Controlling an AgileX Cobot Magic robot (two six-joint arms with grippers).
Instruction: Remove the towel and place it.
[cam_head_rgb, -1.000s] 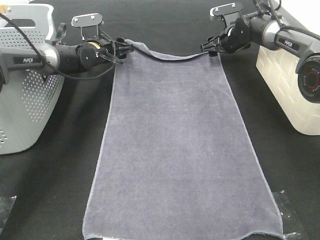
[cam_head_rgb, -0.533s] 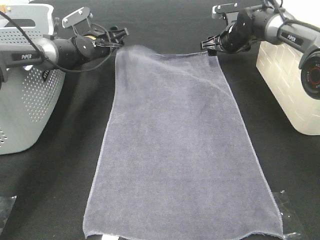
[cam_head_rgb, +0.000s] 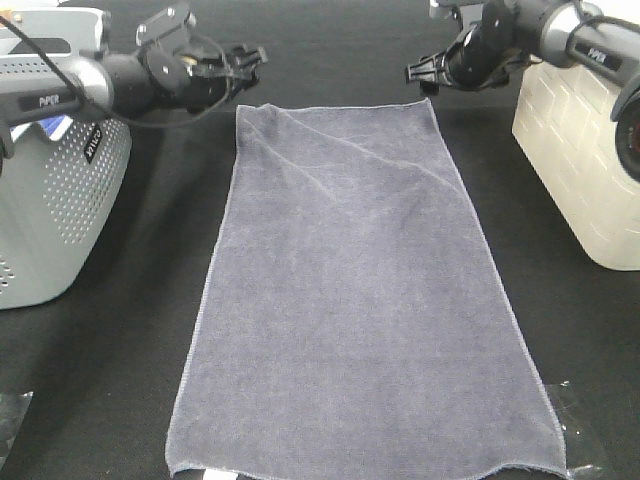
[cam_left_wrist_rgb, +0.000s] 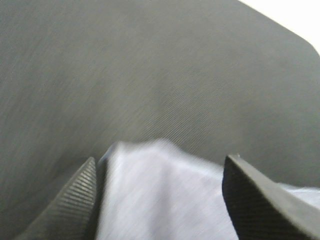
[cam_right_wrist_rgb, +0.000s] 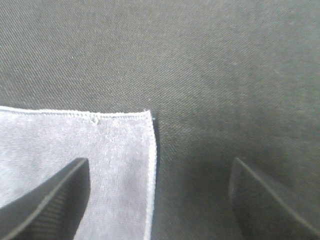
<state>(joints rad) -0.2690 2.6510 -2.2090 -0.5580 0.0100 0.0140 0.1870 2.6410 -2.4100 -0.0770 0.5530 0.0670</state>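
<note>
This looks like a robot test bench set up for laundry handling, not a lived-in home. A tabletop (cam_head_rgb: 120, 380) covered in plain black woven cloth fills the whole scene. A large slate-grey microfibre towel (cam_head_rgb: 350, 300) lies spread flat on it. Left of the towel stands a grey perforated plastic laundry basket (cam_head_rgb: 50, 200); right of the towel stands a cream plastic bin with a brick-pattern wall (cam_head_rgb: 575, 170). Two black cabled robot arms reach in over the towel's far end.

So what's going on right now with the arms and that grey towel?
Left gripper open, empty. Right gripper open, empty. Towel flat on black table, far corners free. Nothing on it.
</note>
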